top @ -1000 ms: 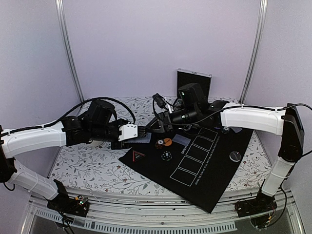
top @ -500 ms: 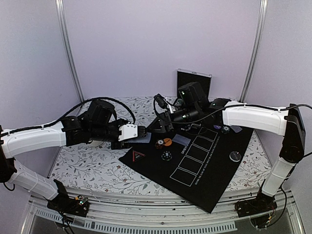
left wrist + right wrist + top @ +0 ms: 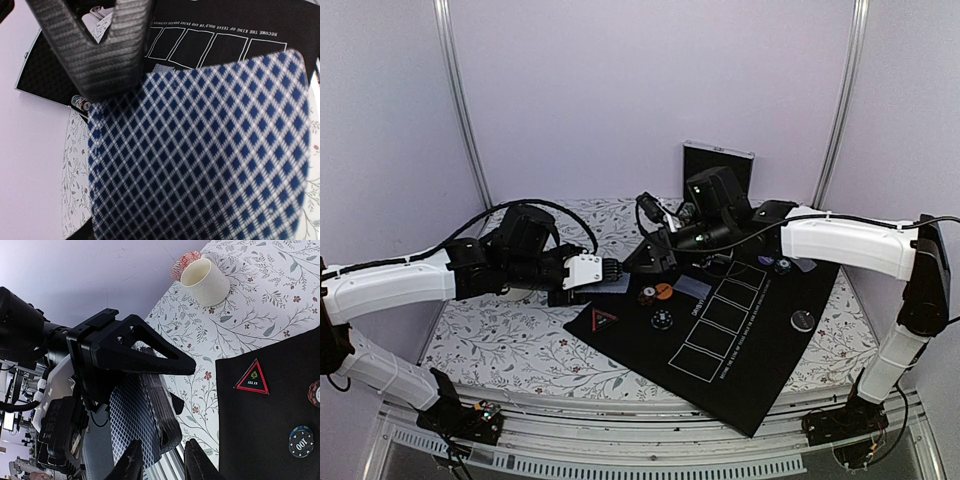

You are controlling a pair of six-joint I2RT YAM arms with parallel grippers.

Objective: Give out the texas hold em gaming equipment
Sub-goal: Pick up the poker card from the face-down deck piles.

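My left gripper [image 3: 611,271] is shut on a deck of playing cards [image 3: 134,416] with blue diamond backs and holds it above the mat's left corner. The top card's back [image 3: 200,150] fills the left wrist view. My right gripper [image 3: 163,463] is open, its two fingers straddling the deck's free edge; in the top view it [image 3: 642,262] sits just right of the left fingertips. On the black mat [image 3: 750,340] lie an orange disc [image 3: 663,291], a striped chip [image 3: 646,297], a black 100 chip [image 3: 301,441], a triangular ALL IN marker [image 3: 251,379] and a single card [image 3: 692,287].
A cream cup [image 3: 205,274] stands on the floral tablecloth beside a red-patterned cup. A dark case [image 3: 717,165] leans at the back wall. A black disc [image 3: 804,320] and small chips [image 3: 781,265] lie on the mat's right part. A chip stack [image 3: 80,103] sits by the case.
My right gripper has shifted slightly to the right, easing off from the left fingertips. The left arm and the deck have not moved.
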